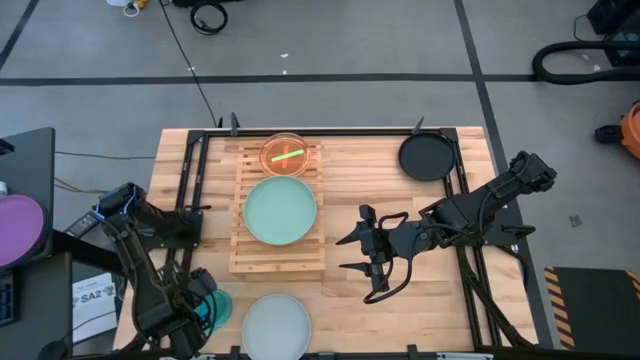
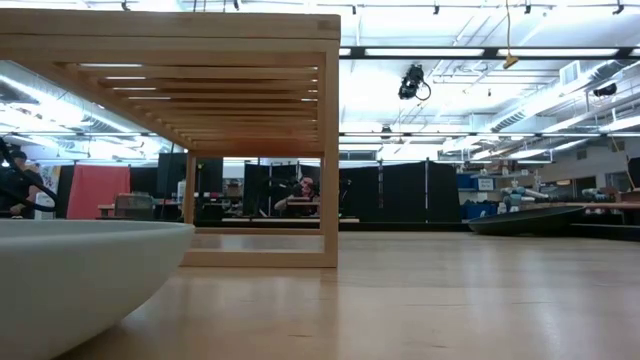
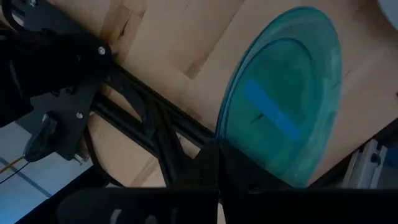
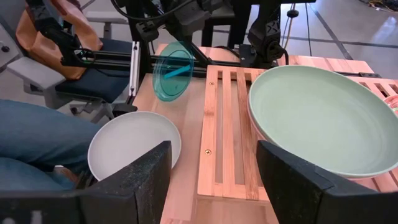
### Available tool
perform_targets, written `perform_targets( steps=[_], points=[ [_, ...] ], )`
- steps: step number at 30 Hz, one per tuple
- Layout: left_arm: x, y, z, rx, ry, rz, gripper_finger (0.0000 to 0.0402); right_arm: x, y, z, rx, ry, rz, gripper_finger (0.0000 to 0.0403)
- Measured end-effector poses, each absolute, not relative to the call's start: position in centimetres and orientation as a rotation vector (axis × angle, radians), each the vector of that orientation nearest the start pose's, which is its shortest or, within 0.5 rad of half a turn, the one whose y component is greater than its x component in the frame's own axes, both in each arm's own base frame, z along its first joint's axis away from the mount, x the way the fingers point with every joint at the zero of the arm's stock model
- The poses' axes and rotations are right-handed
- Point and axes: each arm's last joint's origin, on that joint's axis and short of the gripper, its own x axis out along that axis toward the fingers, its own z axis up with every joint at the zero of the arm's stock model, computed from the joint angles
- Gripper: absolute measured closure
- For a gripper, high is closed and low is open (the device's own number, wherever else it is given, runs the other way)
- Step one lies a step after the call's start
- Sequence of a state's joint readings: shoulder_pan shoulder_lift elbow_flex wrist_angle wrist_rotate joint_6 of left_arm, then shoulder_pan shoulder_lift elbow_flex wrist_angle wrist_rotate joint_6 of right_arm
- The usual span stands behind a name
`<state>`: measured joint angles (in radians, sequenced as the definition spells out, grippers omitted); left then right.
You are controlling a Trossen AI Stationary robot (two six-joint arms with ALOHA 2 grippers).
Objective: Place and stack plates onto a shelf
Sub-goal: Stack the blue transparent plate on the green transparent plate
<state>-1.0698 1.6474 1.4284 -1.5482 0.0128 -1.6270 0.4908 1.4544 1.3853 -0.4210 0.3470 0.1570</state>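
The light-wood shelf [image 1: 277, 262] stands mid-table. A large mint-green plate [image 1: 280, 210] lies on its slats, and a small red-orange plate [image 1: 290, 155] lies at its far end. A whitish plate [image 1: 275, 325] lies flat on the table at the near edge. My left gripper [image 1: 200, 300], at the near left corner, is shut on a small blue plate [image 4: 172, 70]. My right gripper [image 1: 365, 255] is open and empty, right of the shelf, pointing toward it; its fingers also show in the right wrist view [image 4: 214, 180]. My left gripper pinches the blue plate's rim [image 3: 219, 134] between its two fingers, one on each face. The plate stands steeply tilted on edge. In the right wrist view it looks clear of the table. The fingers themselves cover the place of contact.
A black disc [image 1: 428, 157] lies at the far right corner. A purple disc [image 1: 20, 225] sits off the table at the left. Black frame rails [image 1: 190, 190] run along both table sides. A person's legs [image 4: 37, 143] show near the table's near edge.
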Motion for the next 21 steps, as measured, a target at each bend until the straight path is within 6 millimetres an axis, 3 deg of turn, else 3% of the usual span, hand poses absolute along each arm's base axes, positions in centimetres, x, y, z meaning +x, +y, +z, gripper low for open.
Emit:
perform_targets(
  steps=[12, 21],
  points=[
    [13.8, -24.9, 32.2, -0.392, 1.472, 0.446, 0.0401, 28.8, 14.3, 36.4, -0.045, 0.457, 0.105, 0.0163],
    [14.6, -25.0, 36.1, -0.435, 1.250, 0.334, 0.0401, 28.9, 14.3, 36.6, -0.033, 0.432, 0.107, 0.0163]
  ],
)
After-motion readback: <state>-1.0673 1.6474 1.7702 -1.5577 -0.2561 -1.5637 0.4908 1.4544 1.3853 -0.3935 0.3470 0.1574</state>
